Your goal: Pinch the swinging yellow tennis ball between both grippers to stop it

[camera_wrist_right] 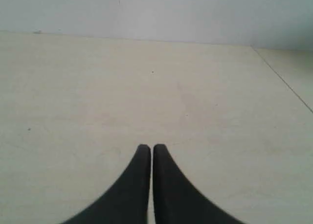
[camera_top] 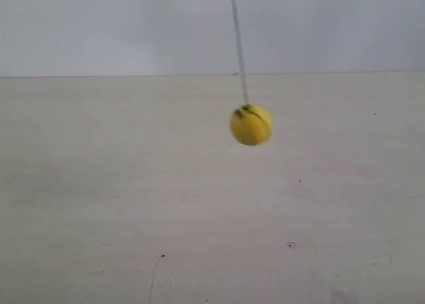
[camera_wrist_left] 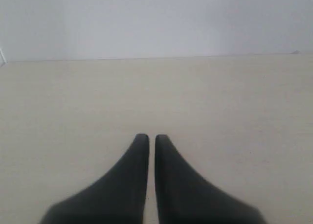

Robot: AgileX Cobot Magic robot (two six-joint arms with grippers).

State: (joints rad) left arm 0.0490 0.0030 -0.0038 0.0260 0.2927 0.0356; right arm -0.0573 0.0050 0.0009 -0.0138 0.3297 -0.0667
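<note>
You have the yellow tennis ball point(camera_top: 250, 125), slightly blurred, hanging on its string point(camera_top: 238, 45) above the tabletop point(camera_top: 133, 204). Your left fingers point(camera_wrist_left: 132, 175) and right fingers point(camera_wrist_right: 132, 185) are each closed to a slit, holding nothing.

The left claw point(camera_wrist_left: 148, 138) has two matte black fingers point(camera_wrist_left: 122, 185), broad at the base, their outer edges curving inward to narrow, rounded tips. The right claw point(camera_wrist_right: 148, 148) has the same smooth, black, tapered pair.
</note>
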